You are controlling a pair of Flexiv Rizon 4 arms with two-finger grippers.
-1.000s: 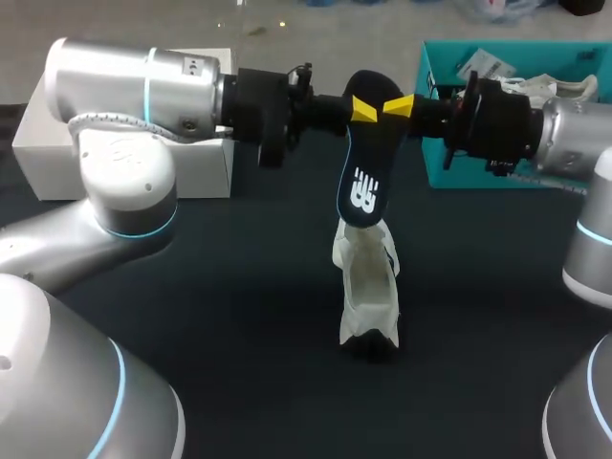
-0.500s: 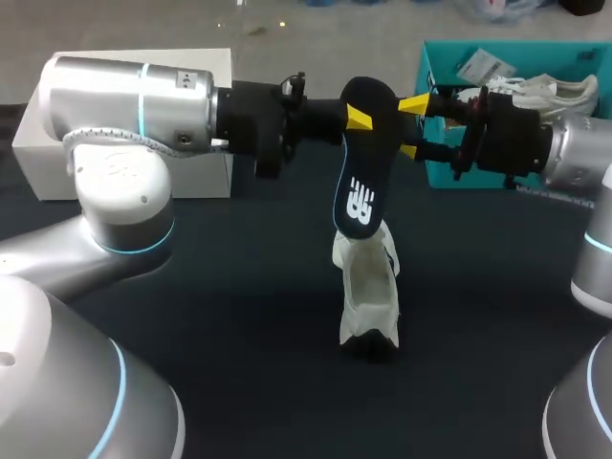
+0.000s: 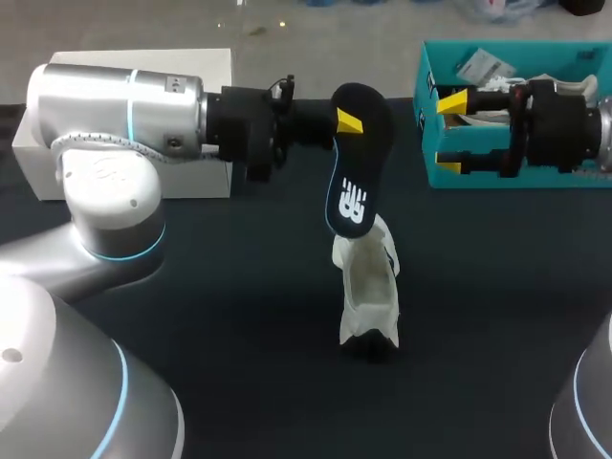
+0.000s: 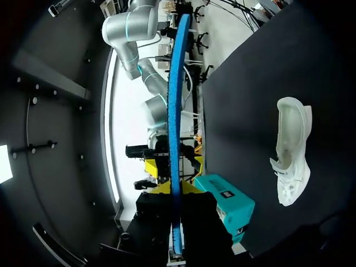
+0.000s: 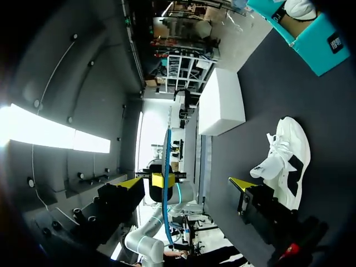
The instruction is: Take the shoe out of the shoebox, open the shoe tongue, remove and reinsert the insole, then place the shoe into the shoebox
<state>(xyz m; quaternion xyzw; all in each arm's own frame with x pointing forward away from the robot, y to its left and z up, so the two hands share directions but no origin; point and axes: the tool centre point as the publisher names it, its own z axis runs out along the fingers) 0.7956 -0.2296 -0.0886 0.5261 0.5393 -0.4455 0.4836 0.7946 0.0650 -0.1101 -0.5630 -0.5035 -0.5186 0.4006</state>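
Navy foam, the insole (image 3: 356,163) is held level, clamped at its far end in the left fingers (image 3: 349,122). Its long axis runs from them toward the robot, well above the white shoe (image 3: 368,287) on the counter (image 3: 239,335). Beyond it, the right fingers (image 3: 452,101) stand spread and empty, farther from both.

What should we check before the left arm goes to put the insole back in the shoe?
1. Grip on the insole: ok. The left gripper is shut on its far end.
2. Right gripper clear of the insole: ok. It is open, over by the shoebox.
3. Insole fully out of the shoe: ok. Both wrist views show it held apart from the shoe.
4. Shoe braced: not ok. It lies on the table with neither gripper on it.
5. Tongue open and the opening reachable: cannot tell.
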